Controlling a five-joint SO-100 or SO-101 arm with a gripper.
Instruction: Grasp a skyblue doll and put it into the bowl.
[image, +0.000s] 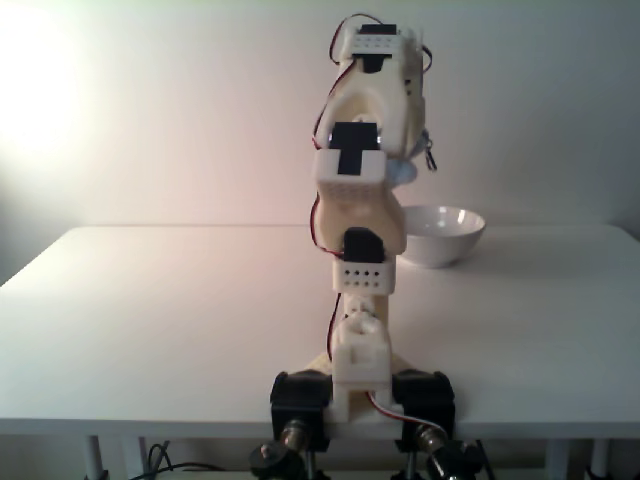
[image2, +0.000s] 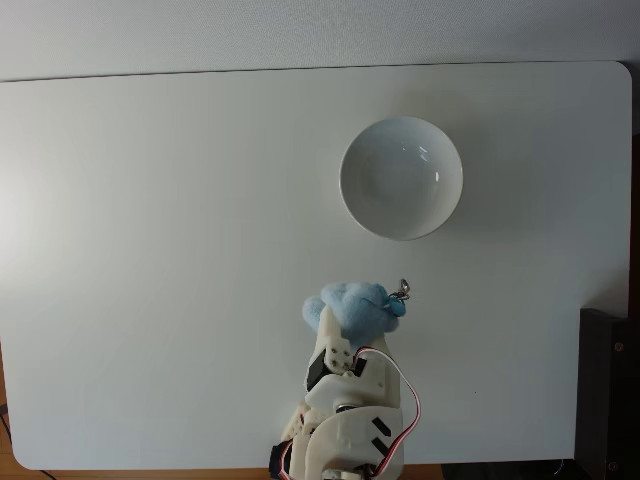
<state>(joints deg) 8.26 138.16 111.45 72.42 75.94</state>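
pincer (image2: 345, 315) grips skyblue doll (image2: 352, 305), short of the bowl (image2: 401, 178).

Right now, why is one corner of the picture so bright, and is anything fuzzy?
In the fixed view from the front, strong light washes out the upper left wall, and the whole picture is soft, so the bowl looks a little blurry. In the fixed view from above, light is brighter at the left; the bowl shows small glints, and the skyblue doll in the gripper is sharp.
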